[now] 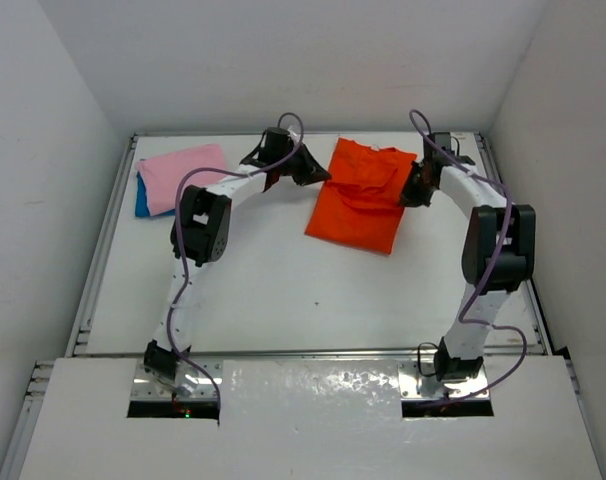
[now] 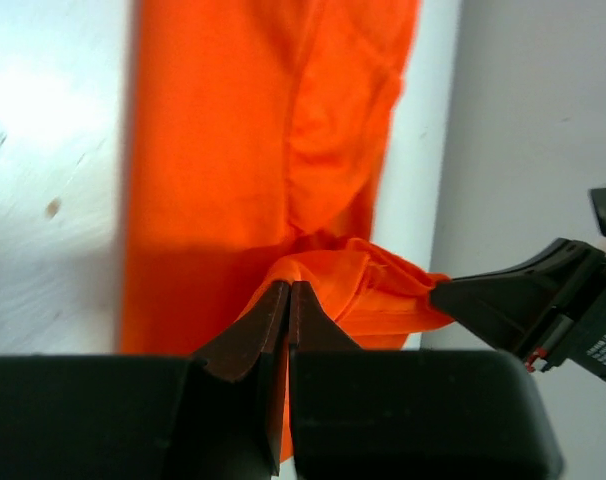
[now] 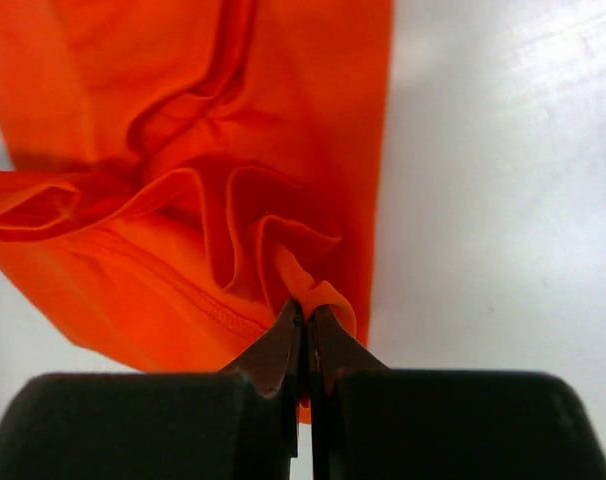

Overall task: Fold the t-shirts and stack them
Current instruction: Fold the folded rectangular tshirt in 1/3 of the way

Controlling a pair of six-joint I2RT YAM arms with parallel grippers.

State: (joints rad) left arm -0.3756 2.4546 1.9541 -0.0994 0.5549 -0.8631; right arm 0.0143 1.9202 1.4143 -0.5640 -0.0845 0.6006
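Observation:
The orange-red t-shirt (image 1: 361, 200) lies partly folded at the back middle of the table, its far end bunched up. My left gripper (image 1: 316, 174) is partway along the shirt's left edge, shut on a pinch of orange cloth (image 2: 313, 270). My right gripper (image 1: 415, 188) is at the shirt's far right edge, shut on a fold of the same shirt (image 3: 323, 292). In the left wrist view the jaws (image 2: 288, 288) are pressed together on the fabric, as they are in the right wrist view (image 3: 305, 310). The pink t-shirt (image 1: 183, 175) lies folded at the back left on top of the blue t-shirt (image 1: 141, 206), of which only an edge shows.
The white table (image 1: 283, 290) has raised rails on the left (image 1: 98, 260) and right. The back wall stands close behind the shirts. Purple cables loop over both arms.

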